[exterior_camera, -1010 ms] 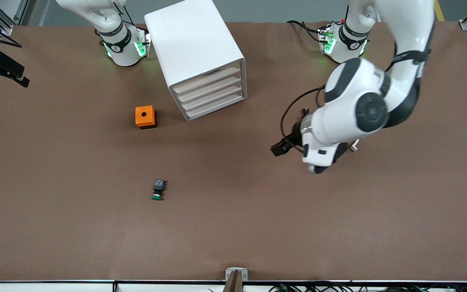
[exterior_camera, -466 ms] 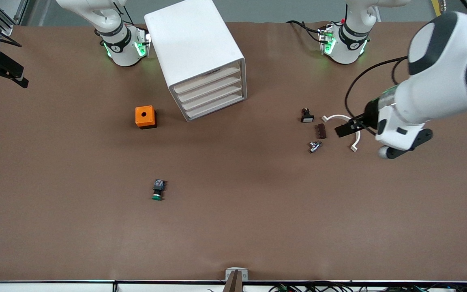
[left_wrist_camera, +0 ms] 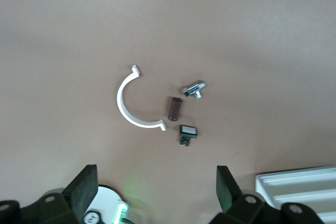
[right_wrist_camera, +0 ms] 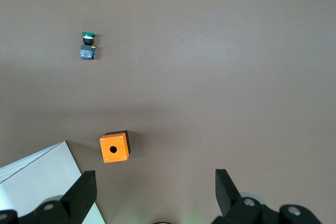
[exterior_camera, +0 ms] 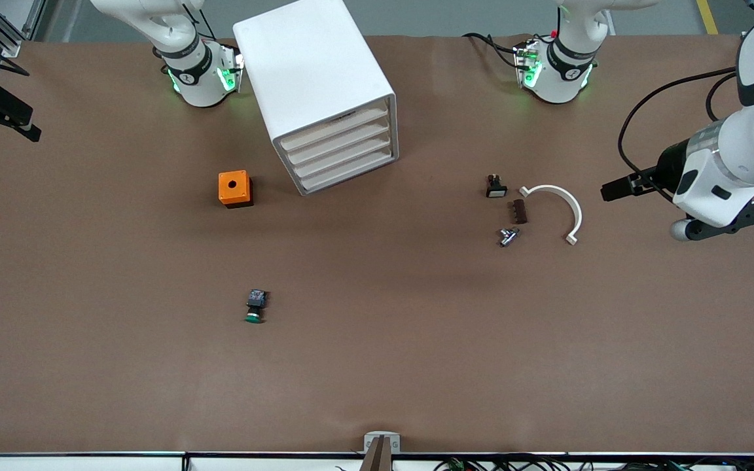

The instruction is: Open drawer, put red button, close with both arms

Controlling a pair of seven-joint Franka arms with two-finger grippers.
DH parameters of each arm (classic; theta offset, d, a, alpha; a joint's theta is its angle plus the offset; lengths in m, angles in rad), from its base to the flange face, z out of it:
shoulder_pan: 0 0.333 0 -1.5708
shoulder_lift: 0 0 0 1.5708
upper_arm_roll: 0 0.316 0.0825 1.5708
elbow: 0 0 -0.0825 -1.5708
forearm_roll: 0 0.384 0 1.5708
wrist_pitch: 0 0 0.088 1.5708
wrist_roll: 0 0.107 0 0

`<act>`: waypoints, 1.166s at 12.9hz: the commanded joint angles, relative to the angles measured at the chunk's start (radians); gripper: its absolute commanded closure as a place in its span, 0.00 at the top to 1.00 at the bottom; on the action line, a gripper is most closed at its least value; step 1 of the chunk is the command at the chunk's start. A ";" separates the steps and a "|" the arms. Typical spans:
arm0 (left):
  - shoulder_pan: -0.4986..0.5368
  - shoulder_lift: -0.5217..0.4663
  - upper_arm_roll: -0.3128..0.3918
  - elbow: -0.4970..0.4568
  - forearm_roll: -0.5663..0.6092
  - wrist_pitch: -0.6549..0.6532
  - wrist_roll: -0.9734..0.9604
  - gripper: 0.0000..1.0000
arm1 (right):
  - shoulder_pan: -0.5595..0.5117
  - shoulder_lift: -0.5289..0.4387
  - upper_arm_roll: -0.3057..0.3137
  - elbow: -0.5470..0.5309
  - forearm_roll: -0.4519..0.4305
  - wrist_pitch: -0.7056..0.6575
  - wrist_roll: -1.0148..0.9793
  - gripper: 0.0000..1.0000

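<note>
Front view is showing the white drawer unit [exterior_camera: 324, 98] with every drawer shut, and the red button is appearing in no view. Left gripper [left_wrist_camera: 156, 184] is hanging open and empty over the left arm's end of the table [exterior_camera: 416, 360]. Right gripper [right_wrist_camera: 155, 187] is hanging open and empty over the right arm's end of the table.

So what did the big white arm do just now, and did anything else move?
The left arm swung away from over the small parts, toward its own end of the table. That uncovered the white clip, the brown piece, the silver part and the little black switch. Its pincer is open and empty. The cabinet, orange box and green button stayed put.
</note>
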 commanded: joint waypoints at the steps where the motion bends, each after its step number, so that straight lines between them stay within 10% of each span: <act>1: -0.022 -0.102 0.057 -0.114 0.019 0.005 0.089 0.99 | -0.020 -0.028 0.007 -0.025 0.016 0.002 -0.015 1.00; 9: -0.021 -0.332 0.165 -0.353 0.019 0.081 0.279 0.99 | -0.021 -0.026 0.007 -0.025 0.017 0.005 -0.015 1.00; 15: -0.016 -0.245 0.162 -0.242 0.050 0.158 0.294 0.99 | -0.021 -0.025 0.007 -0.025 0.017 0.005 -0.015 1.00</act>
